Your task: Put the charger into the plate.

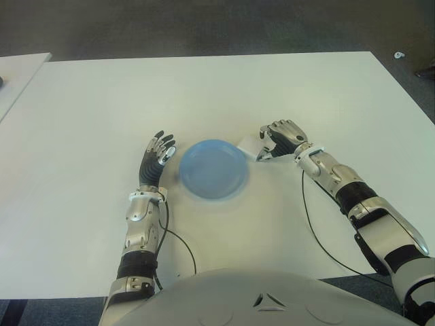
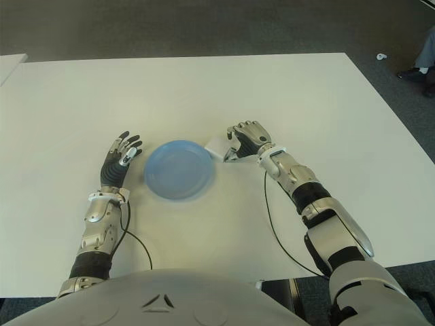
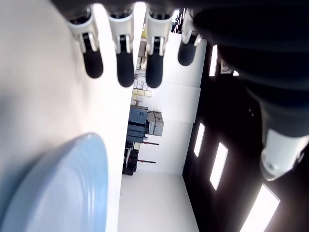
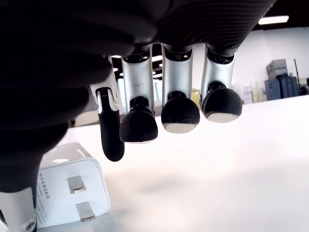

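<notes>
The right hand (image 1: 280, 139), silver-jointed with black fingertips, is seen just to the right of the plate, its fingers curled downward above the desk and the white charger. In the right wrist view the small white square charger (image 4: 70, 191) is shown lying on the desk with its two flat metal prongs facing the camera; the thumb side of the hand is seen against one of its edges, while the other fingertips (image 4: 138, 126) are bent over bare desk beside it, so a closed grasp cannot be confirmed. In the eye views the charger (image 1: 249, 147) is found between the right hand and the round light-blue plastic plate (image 1: 213, 169), just beside the plate's upper right rim and outside it. The plate is set near the middle of the white desk (image 1: 204, 95). The left hand (image 1: 155, 157) is seen just to the left of the plate, its black fingers extended and slightly spread, with nothing held; in its own wrist view the four straight fingers (image 3: 124, 67) are shown above the desk with the plate's blue rim (image 3: 72, 188) close by.
</notes>
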Tool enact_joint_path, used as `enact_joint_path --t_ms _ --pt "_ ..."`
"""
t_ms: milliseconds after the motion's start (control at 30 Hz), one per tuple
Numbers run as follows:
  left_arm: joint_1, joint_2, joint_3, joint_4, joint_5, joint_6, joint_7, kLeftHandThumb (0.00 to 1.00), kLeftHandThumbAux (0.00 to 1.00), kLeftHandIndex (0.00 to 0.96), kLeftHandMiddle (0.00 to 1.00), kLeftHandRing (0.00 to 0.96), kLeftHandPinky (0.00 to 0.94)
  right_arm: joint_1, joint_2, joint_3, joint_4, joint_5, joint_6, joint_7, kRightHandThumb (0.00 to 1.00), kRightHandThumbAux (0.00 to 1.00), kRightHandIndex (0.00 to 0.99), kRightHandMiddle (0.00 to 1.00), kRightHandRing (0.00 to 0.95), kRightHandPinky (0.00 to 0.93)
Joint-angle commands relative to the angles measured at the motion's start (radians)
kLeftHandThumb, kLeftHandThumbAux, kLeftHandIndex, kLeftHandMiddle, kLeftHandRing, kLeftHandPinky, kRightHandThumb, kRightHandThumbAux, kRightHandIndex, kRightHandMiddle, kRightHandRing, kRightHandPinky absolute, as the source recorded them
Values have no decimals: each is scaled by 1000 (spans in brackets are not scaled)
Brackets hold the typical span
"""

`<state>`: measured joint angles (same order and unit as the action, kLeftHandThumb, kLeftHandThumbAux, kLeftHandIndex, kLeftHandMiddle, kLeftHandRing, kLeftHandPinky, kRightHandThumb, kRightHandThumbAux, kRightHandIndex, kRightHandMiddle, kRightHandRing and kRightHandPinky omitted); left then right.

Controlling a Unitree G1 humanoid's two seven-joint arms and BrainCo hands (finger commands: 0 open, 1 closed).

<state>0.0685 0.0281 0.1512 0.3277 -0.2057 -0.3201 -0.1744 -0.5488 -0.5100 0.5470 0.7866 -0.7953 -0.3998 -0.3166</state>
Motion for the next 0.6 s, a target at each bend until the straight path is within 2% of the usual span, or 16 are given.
enact_joint_path --t_ms 33,600 --pt "16 -3 5 21 -7 5 -10 0 576 127 201 197 185 26 -1 -5 13 3 8 19 744 709 440 885 872 867" --pt "13 4 6 32 -13 -7 -31 0 561 119 199 194 183 31 8 -25 13 38 15 78 744 709 440 881 867 865"
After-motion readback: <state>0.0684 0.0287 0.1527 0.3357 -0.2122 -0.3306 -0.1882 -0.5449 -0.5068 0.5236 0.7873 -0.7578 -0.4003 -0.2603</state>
